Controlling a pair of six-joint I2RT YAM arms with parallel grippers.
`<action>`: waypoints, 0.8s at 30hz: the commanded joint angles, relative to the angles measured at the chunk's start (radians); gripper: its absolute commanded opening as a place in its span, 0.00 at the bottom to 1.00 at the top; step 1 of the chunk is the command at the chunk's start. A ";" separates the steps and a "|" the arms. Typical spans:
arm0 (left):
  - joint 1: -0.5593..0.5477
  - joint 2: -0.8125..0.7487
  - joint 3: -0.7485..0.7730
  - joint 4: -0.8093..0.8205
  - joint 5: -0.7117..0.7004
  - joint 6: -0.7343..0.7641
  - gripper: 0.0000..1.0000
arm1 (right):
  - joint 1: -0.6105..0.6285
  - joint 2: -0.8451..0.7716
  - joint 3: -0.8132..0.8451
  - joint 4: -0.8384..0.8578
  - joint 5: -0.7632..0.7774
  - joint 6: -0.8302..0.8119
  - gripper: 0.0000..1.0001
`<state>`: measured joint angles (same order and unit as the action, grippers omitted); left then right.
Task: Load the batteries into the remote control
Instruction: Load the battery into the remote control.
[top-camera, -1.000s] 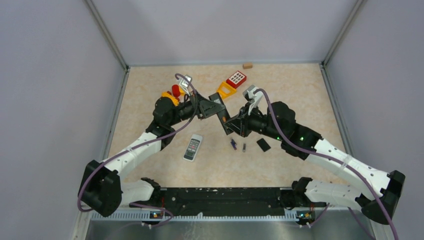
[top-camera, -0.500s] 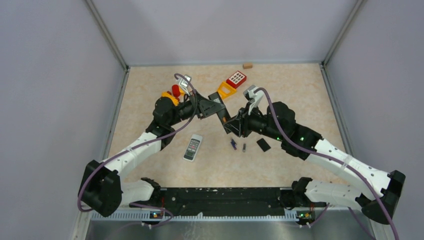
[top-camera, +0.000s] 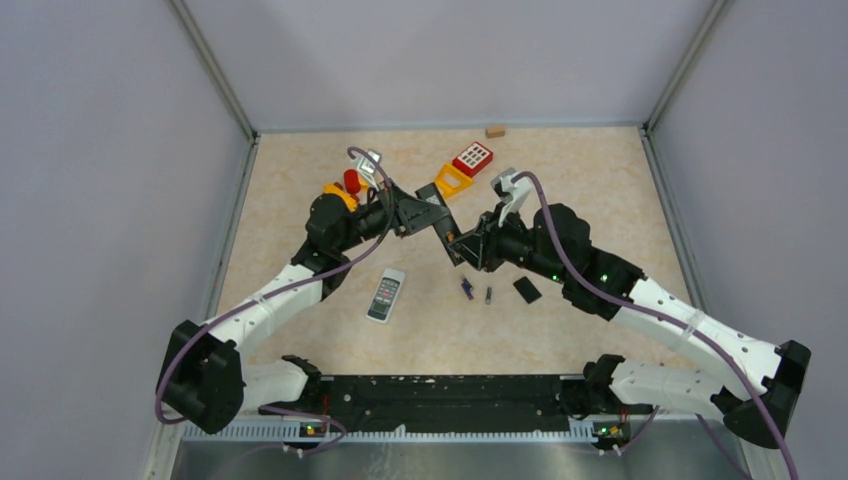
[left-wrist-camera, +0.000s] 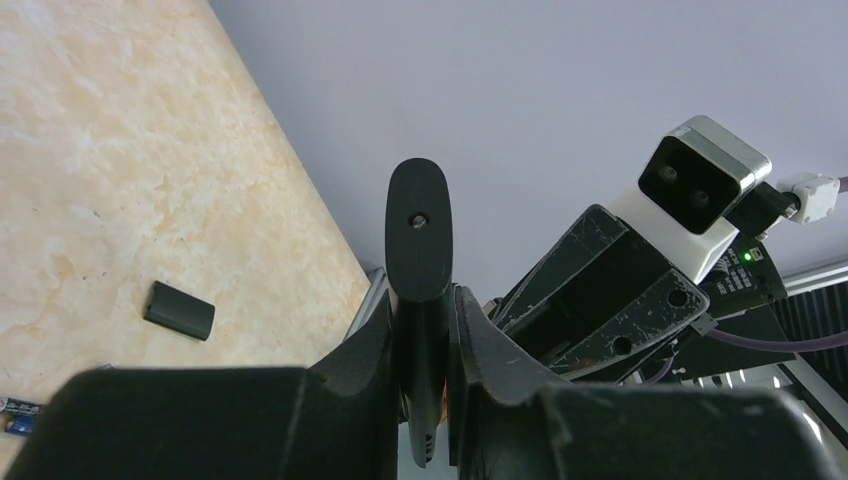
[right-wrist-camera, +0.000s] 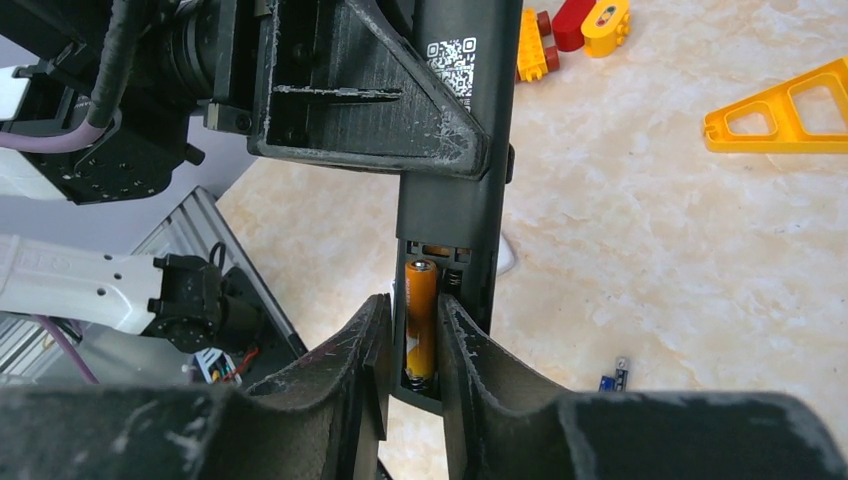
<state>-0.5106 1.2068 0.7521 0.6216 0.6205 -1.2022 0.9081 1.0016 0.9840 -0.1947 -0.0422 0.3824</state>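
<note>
Grey walls boxed in the beige marbled table. A white remote lay flat left of the table's middle. Above and right of it, the left gripper was clamped narrowly on a black remote, holding it in the air with its open battery bay turned toward the other arm. The right gripper met it there, its fingers close on either side of the orange-brown battery, which lay in the left slot of the bay; whether they pinched it or merely flanked it could not be told. Seating that cell looked like the step in hand. It would likely go best with the holding arm kept rigid and the push made squarely along the slot against the spring, easing off only once the cell sat flush. Right of that, near the table's middle, the purplish-blue battery and the dark grey battery lay just beside each other, with the black battery cover near them on the right.
</note>
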 joint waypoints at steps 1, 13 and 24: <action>0.005 -0.053 0.044 0.058 0.020 -0.008 0.00 | 0.004 -0.014 0.050 -0.022 0.067 -0.002 0.27; 0.010 -0.070 0.037 0.056 0.001 0.031 0.00 | 0.004 -0.050 0.097 -0.029 0.070 0.040 0.41; 0.011 -0.106 0.014 0.105 -0.046 0.068 0.00 | 0.004 -0.105 0.040 -0.050 0.248 0.454 0.80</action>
<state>-0.5037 1.1336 0.7521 0.6369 0.6003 -1.1496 0.9077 0.9184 1.0344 -0.2562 0.1196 0.6056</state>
